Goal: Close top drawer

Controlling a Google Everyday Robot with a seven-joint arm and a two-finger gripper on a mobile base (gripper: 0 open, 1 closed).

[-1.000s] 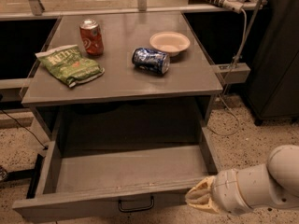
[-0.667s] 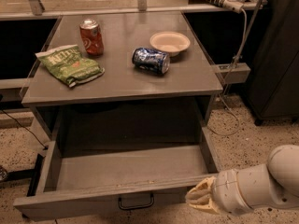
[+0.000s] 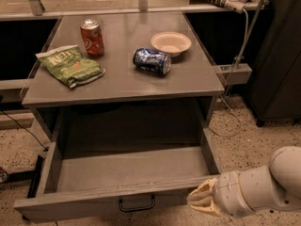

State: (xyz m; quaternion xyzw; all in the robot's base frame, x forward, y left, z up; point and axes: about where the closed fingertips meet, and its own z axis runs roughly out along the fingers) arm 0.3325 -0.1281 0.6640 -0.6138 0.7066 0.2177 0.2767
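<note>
The top drawer (image 3: 113,197) is a wide grey box pulled fully out from under the grey counter; it is empty inside. Its flat front carries a small black wire pull (image 3: 137,204) at centre. My gripper (image 3: 200,200) sits at the lower right, on the end of a white arm, right at the drawer front's right end, near its top edge. Whether it touches the front I cannot tell.
On the grey counter (image 3: 188,76) lie a red soda can (image 3: 92,37), a green chip bag (image 3: 70,66), a blue can on its side (image 3: 152,61) and a beige bowl (image 3: 171,43). A cable and power strip (image 3: 232,72) hang at the right beside a dark cabinet (image 3: 277,55). The floor is speckled.
</note>
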